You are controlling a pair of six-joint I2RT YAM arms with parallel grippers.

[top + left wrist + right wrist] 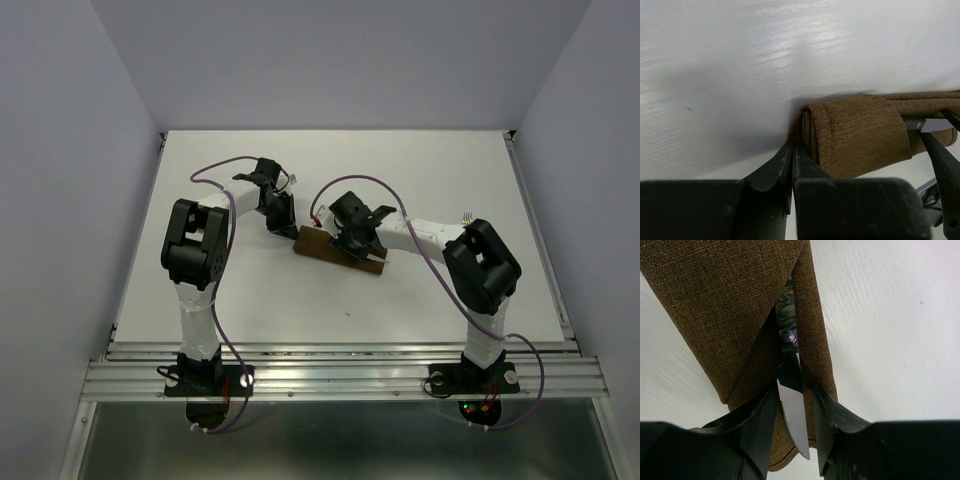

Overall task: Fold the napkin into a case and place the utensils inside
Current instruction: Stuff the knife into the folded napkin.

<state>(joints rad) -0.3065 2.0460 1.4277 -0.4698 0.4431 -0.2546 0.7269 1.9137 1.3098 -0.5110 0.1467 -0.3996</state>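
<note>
**Knife half inside the folded case, one arm at each end**

On a white table (420,170), a dark brown cloth case (322,246) lies as a narrow strip. Seen from above, it slants from upper left to lower right, midway between the two robot arms.

The left gripper (794,147) is at the strip's upper-left end. Its two black fingers are clenched together on a fold of the case, pinning that end down.

The right gripper (794,390) is over the lower-right end, where the pouch opens. A silver knife (792,425) runs lengthwise inside the case, along the same line as the cloth. Its dark handle and rivet are tucked between the cloth layers. The serrated blade sticks out of the mouth, pointing back toward the right wrist.

The right jaws are parted, with one finger on each side of the blade. A gap of bare cloth shows beside the blade, so the knife appears released rather than gripped.

The relation that matters is alignment. The knife lies straight ahead of the right gripper, with its long axis running from the claw into the pouch toward the left gripper. The right arm is the nearer one to the exposed blade.

Judging from this, pushing the knife deeper or drawing the claw back would have to follow that same line. A sideways move could drag the blade and pull the fold open.
</note>
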